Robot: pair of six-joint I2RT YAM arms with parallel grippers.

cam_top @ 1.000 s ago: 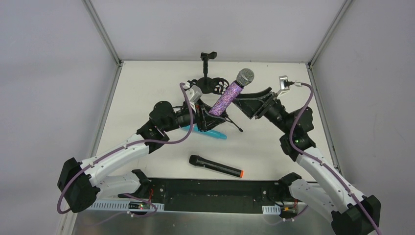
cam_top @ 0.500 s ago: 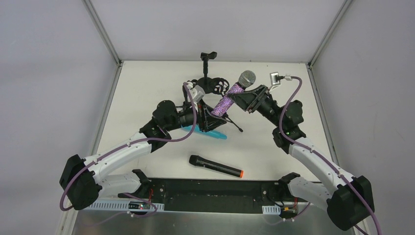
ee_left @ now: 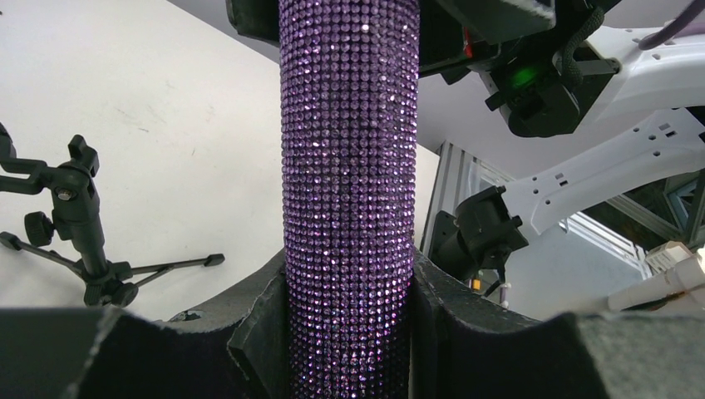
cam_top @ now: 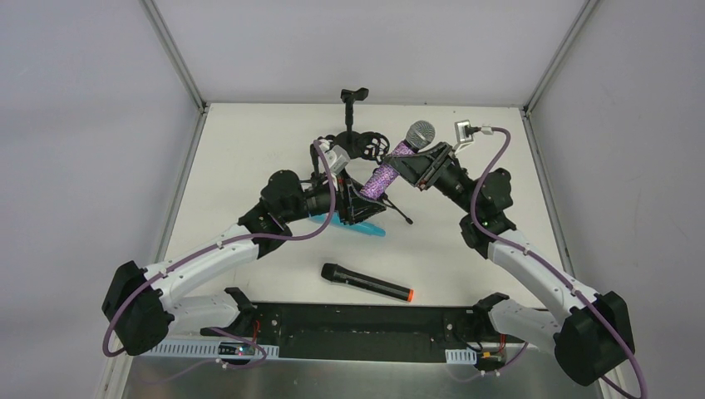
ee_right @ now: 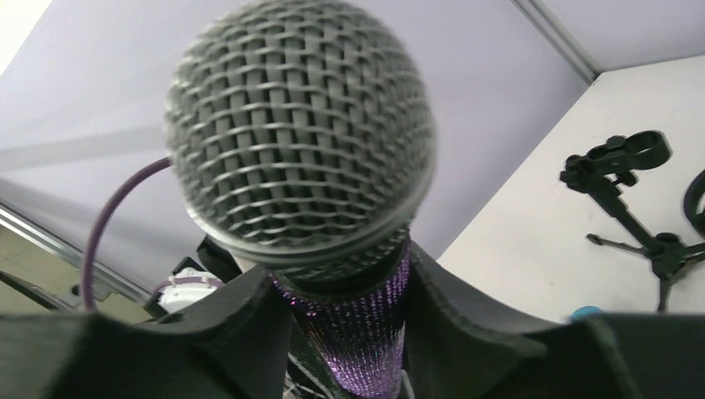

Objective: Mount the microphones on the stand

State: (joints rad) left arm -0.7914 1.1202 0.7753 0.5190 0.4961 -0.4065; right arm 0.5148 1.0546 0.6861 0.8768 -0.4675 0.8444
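Note:
The glittery purple microphone (cam_top: 384,176) with its silver mesh head is held tilted in the air between both arms. My left gripper (cam_top: 359,204) is shut on its lower body (ee_left: 349,125), fingers pressed on both sides. My right gripper (cam_top: 413,162) is shut on the neck just under the mesh head (ee_right: 299,125). The turquoise microphone (cam_top: 366,227) lies on the table under my left gripper, partly hidden. The black microphone (cam_top: 366,283) with the orange end ring lies nearer the front. A black tripod stand (cam_top: 353,96) with an empty clip stands at the back.
Black round clip parts (cam_top: 374,148) sit by the stand's base. A thin tripod leg (cam_top: 401,214) reaches out beside the turquoise microphone. A small stand shows in the left wrist view (ee_left: 79,216) and in the right wrist view (ee_right: 623,179). White walls enclose the table.
My right gripper has moved left from beside the purple microphone and closed round its neck under the head. My left gripper still holds the lower body, shifted slightly.

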